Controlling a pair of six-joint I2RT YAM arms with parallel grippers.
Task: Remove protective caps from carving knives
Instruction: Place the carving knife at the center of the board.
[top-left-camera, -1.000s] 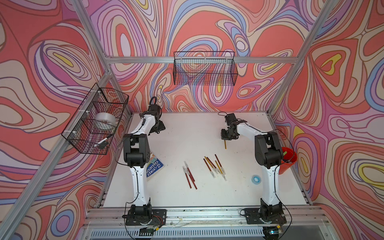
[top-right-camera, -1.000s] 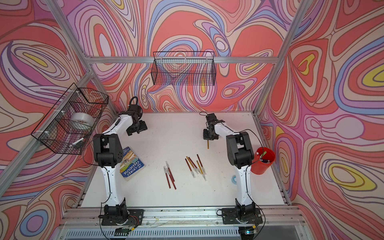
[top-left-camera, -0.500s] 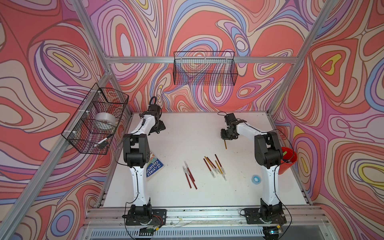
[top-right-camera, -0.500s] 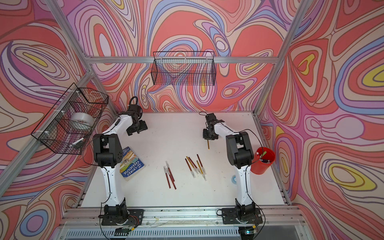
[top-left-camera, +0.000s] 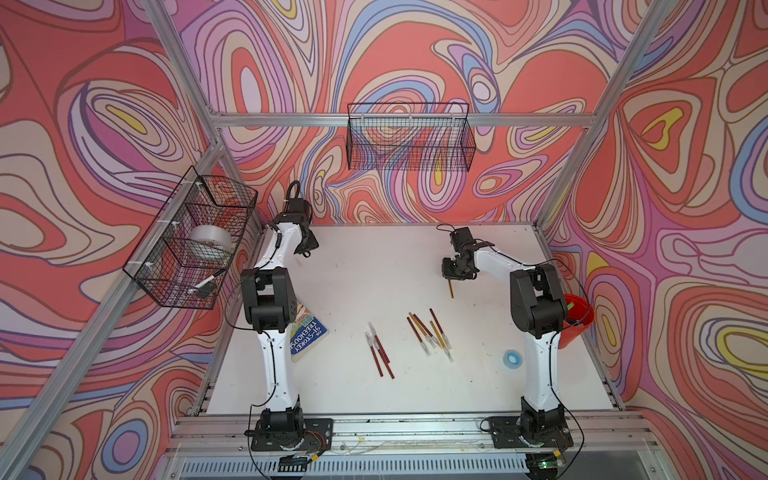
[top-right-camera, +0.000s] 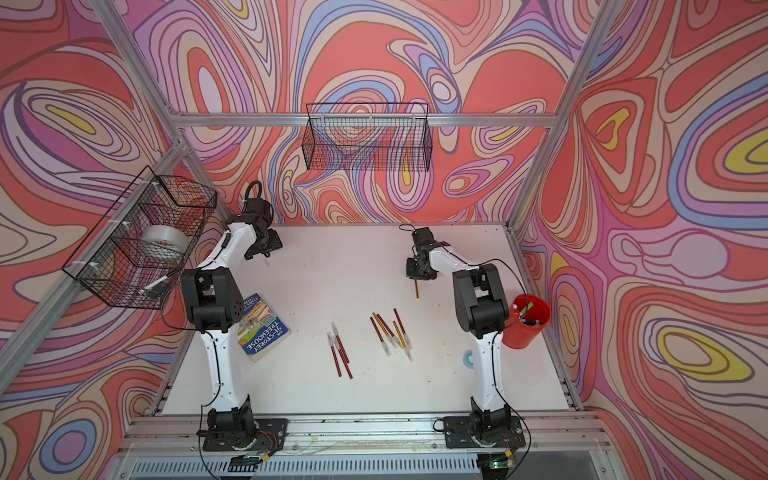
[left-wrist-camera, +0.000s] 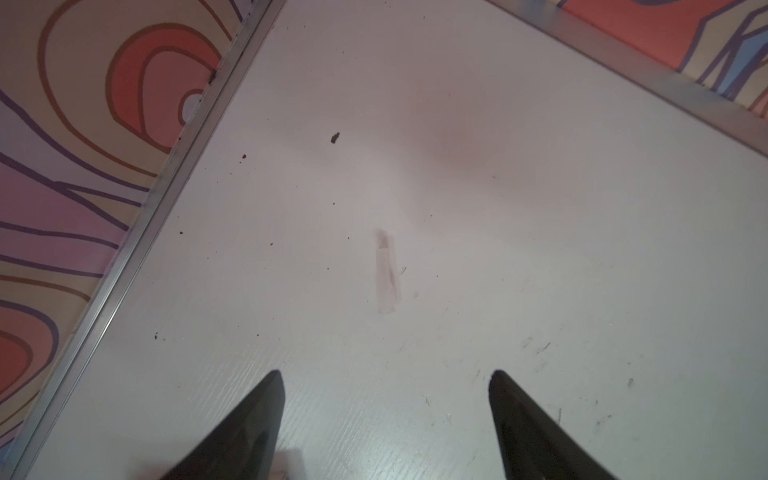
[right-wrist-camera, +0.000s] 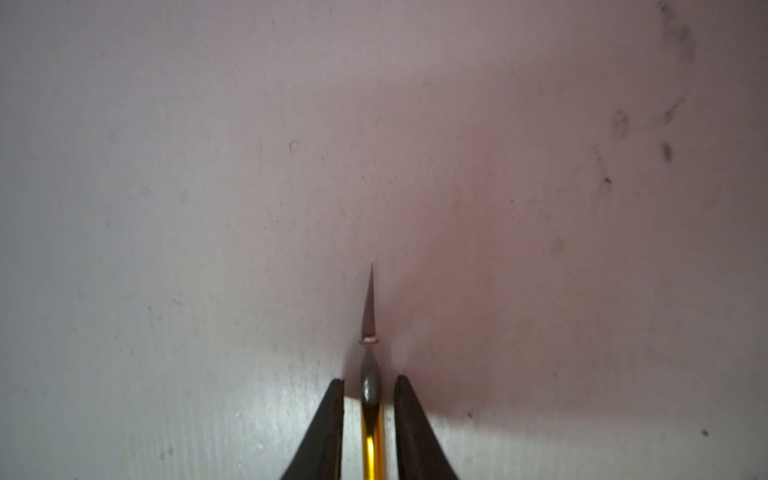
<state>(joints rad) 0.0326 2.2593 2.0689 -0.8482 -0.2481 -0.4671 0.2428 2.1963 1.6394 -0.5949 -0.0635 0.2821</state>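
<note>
A yellow-handled carving knife (right-wrist-camera: 371, 424) with its grey blade bare lies on the white table (top-left-camera: 374, 270), also seen in both top views (top-left-camera: 450, 289) (top-right-camera: 416, 289). My right gripper (right-wrist-camera: 369, 380) straddles its handle, open only a little, with thin gaps on both sides. My left gripper (left-wrist-camera: 386, 374) hovers wide open at the back left corner (top-left-camera: 308, 249), holding nothing. One loose translucent protective cap (left-wrist-camera: 386, 270) lies on the table just ahead of its fingertips. Several more carving knives with whitish caps on lie mid-table in two clusters (top-left-camera: 380, 351) (top-left-camera: 430, 332).
A book (top-left-camera: 305, 336) lies by the left arm's base. A blue tape ring (top-left-camera: 512, 358) and a red cup (top-left-camera: 575, 320) sit near the right arm. Wire baskets hang on the back wall (top-left-camera: 409, 139) and the left wall (top-left-camera: 191, 241). An aluminium frame rail (left-wrist-camera: 124, 249) borders the table.
The right jaws have parted slightly from the yellow knife's handle. The left jaws have narrowed a little. Only the left arm has visibly shifted.
</note>
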